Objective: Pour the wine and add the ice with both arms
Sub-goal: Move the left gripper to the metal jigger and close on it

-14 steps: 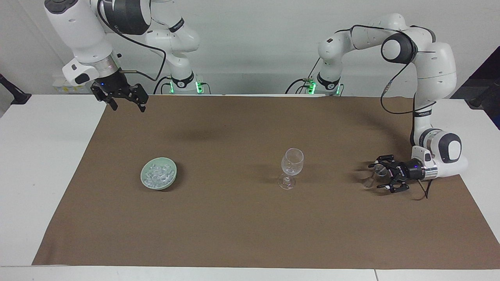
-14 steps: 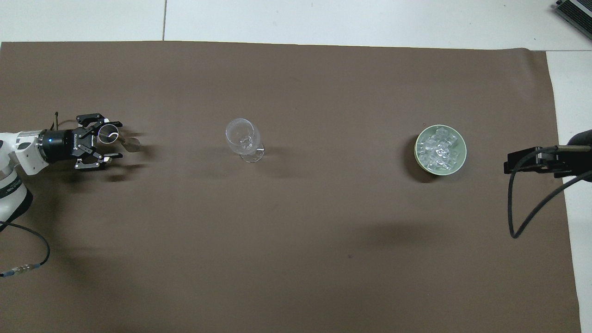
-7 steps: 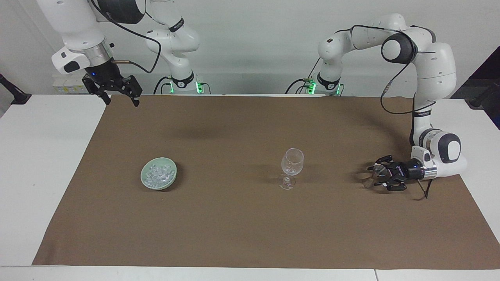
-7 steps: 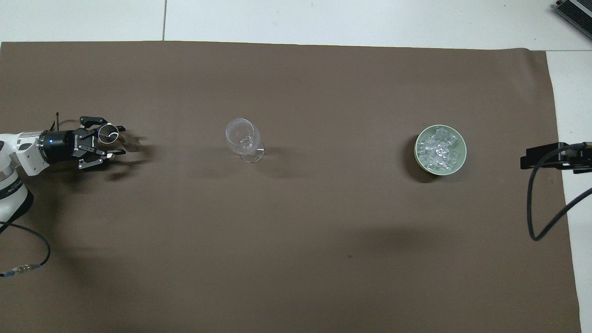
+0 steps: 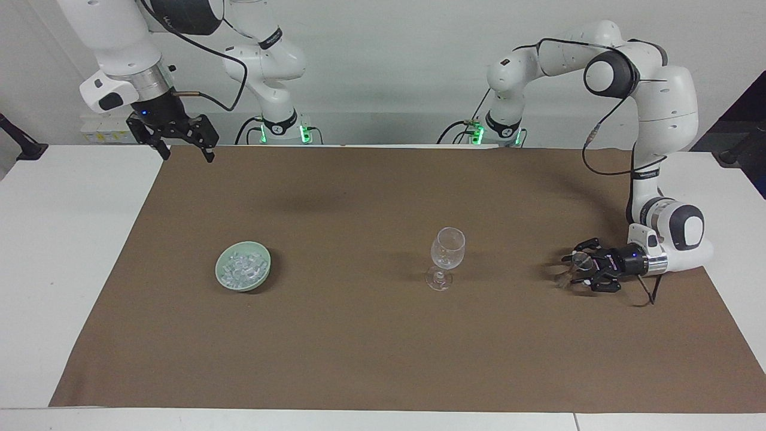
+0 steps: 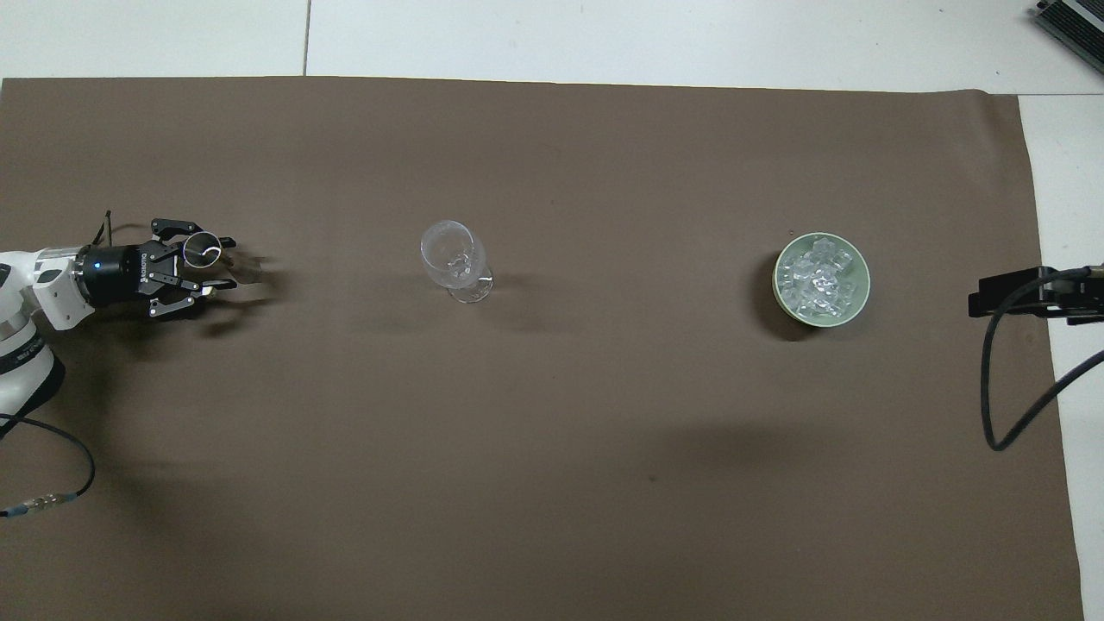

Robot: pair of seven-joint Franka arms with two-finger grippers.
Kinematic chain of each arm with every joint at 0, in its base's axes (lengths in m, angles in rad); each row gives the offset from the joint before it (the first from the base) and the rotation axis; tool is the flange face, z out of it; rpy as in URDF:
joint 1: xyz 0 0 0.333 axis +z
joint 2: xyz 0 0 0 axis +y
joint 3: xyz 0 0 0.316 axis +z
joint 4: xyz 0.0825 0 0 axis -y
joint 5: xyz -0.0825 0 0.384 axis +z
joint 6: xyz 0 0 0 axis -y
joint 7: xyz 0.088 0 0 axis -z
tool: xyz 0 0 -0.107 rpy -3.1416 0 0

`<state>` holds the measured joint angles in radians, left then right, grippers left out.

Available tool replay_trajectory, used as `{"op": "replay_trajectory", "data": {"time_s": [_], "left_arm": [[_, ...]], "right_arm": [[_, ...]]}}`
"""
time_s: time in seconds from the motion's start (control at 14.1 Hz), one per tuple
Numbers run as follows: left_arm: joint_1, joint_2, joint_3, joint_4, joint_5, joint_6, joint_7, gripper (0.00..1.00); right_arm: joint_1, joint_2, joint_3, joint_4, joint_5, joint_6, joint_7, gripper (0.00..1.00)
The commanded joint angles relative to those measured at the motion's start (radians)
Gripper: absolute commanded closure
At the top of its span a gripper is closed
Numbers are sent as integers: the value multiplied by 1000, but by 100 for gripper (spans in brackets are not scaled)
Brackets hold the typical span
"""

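Left gripper (image 5: 575, 270) is low at the left arm's end of the brown mat (image 5: 383, 359), lying sideways with its fingers closing in around a small clear vessel (image 6: 202, 250); it is not gripped yet. Whether there's any liquid in it can't be told either. Right gripper (image 5: 182, 145) hangs high over the middle of the mat's edge at the right arm's end, fingers spread wide, holding nothing; that arm is waiting. Wine glass (image 5: 446, 256) stands upright mid-mat, well apart from both grippers; the bowl of the glass looks empty or nearly so, contents not readable. Ice (image 5: 242, 268) is a heap of small clear cubes in a pale green bowl (image 5: 264, 275), toward the right arm's end, about level with the glass. Handling, as a judgement: the small vessel is thin, clear, rigid and slick, probably light, so a mid-body grip with modest force and a slow tilt over the glass rim. The stemmed glass is top-heavy on a small foot, so any nudge from the pouring vessel could tip it. The cubes are hard, slippery and loose; best to pinch one off the top of the heap on flat faces. The bowl is shallow and could skid.
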<state>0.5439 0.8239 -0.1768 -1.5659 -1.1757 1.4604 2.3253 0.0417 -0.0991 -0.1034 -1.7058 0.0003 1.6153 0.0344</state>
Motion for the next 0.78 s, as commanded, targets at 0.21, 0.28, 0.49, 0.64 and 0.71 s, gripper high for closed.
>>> {"op": "replay_trajectory", "data": {"time_s": [0.21, 0.28, 0.49, 0.64, 0.71], "left_arm": [[-5, -3, 7, -17, -28, 11, 43, 46], [-4, -3, 7, -19, -28, 11, 43, 47], [-1, -3, 8, -19, -28, 8, 45, 57], [-2, -3, 8, -19, -28, 8, 45, 66], [-1, -3, 8, -19, -30, 5, 45, 70]], "right_arm": [[-6, -8, -7, 5, 10, -31, -31, 0], [-6, -8, -7, 5, 9, -31, -31, 0], [-6, -5, -7, 6, 10, -17, -30, 0], [-8, 28, -7, 61, 9, -37, -25, 0], [-9, 50, -7, 101, 9, -76, -25, 0]]}}
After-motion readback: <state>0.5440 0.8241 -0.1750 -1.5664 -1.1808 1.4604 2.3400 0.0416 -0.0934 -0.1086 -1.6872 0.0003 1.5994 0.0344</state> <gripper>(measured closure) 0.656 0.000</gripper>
